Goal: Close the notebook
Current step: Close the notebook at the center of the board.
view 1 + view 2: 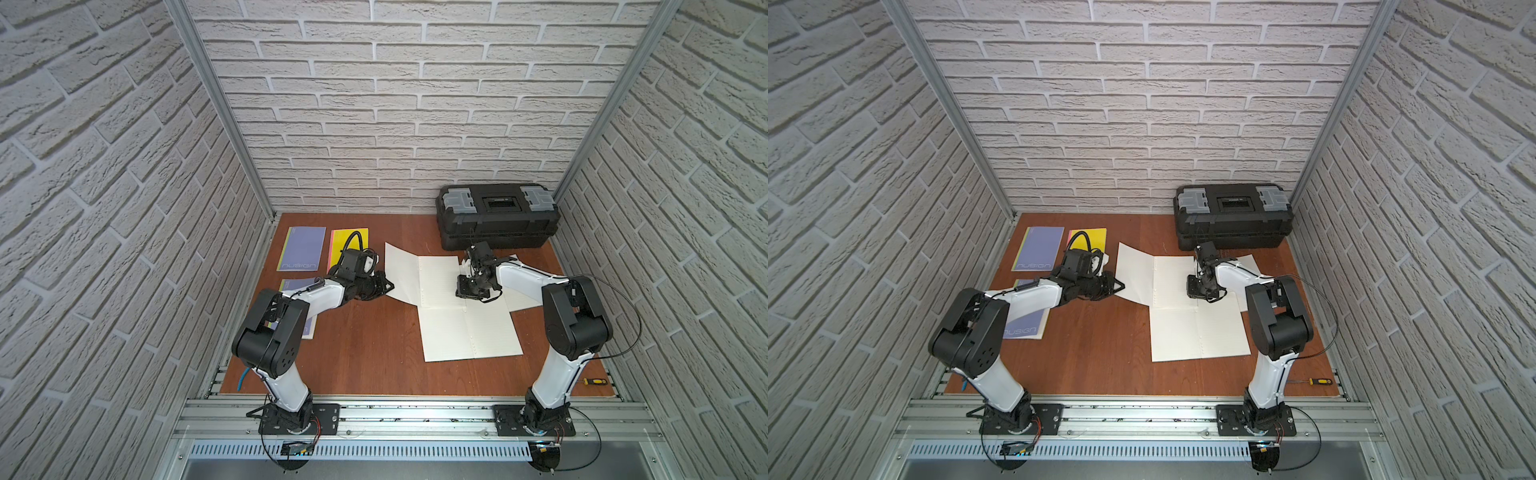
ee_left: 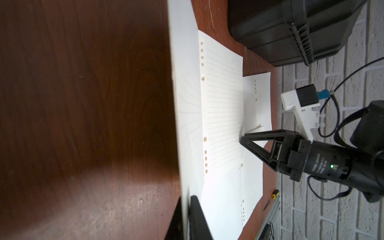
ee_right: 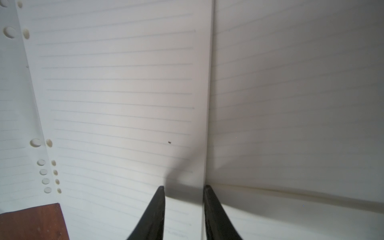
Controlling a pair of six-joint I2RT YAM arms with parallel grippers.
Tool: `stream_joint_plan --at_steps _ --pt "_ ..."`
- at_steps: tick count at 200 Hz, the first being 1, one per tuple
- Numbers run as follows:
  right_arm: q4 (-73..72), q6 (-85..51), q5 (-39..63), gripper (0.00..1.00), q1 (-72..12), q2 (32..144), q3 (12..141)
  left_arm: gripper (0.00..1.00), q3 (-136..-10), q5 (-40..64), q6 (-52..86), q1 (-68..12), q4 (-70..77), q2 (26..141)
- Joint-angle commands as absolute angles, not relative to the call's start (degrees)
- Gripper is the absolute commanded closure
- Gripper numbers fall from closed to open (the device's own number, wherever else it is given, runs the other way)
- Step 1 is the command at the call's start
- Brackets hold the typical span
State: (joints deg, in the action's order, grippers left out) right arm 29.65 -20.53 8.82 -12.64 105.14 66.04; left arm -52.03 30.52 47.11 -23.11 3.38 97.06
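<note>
The notebook [image 1: 440, 276] lies open on the brown table, lined white pages up, in both top views. Its left leaf [image 1: 400, 270] is raised off the table. My left gripper [image 1: 390, 286] is shut on that leaf's outer edge; in the left wrist view the sheet [image 2: 187, 104] runs edge-on into the left gripper [image 2: 186, 220] between two black fingers [image 2: 196, 216]. My right gripper [image 1: 471, 295] points down onto the notebook's right page, near its edge. In the right wrist view the right gripper [image 3: 184, 188] stands narrowly open, tips on the lined page [image 3: 124, 93], nothing between them.
A second open notebook [image 1: 469, 332] overlaps the first at the front. More white pages [image 1: 524, 300] lie under the right arm. A black toolbox [image 1: 496, 216] stands at the back right. Closed purple [image 1: 302, 248] and yellow [image 1: 351, 237] notebooks lie at the back left, another [image 1: 1025, 328] under the left arm. A screwdriver [image 1: 592, 381] lies front right.
</note>
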Motion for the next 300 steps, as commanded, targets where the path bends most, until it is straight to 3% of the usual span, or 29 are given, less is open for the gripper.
stream_joint_plan --at_steps 1,84,188,249,300 --pt "29.27 -19.96 9.34 0.67 -13.01 102.62 65.15 0.94 -52.83 30.94 45.49 -22.24 1.76 95.97" --pt "29.77 -20.35 9.48 0.67 -13.02 100.31 64.60 0.97 -50.20 28.87 42.07 -19.82 -5.91 87.91" --pt "27.62 -22.99 12.39 0.67 -16.55 98.52 63.02 0.93 -45.17 23.87 37.90 -18.74 -20.53 70.49" --pt "25.43 -24.73 13.67 0.67 -19.07 100.45 63.22 0.70 -44.59 24.36 38.88 -19.49 -18.83 70.67" --pt "24.79 -24.87 13.80 0.67 -19.32 100.98 63.02 0.64 -46.56 24.76 39.19 -20.99 -16.98 72.57"
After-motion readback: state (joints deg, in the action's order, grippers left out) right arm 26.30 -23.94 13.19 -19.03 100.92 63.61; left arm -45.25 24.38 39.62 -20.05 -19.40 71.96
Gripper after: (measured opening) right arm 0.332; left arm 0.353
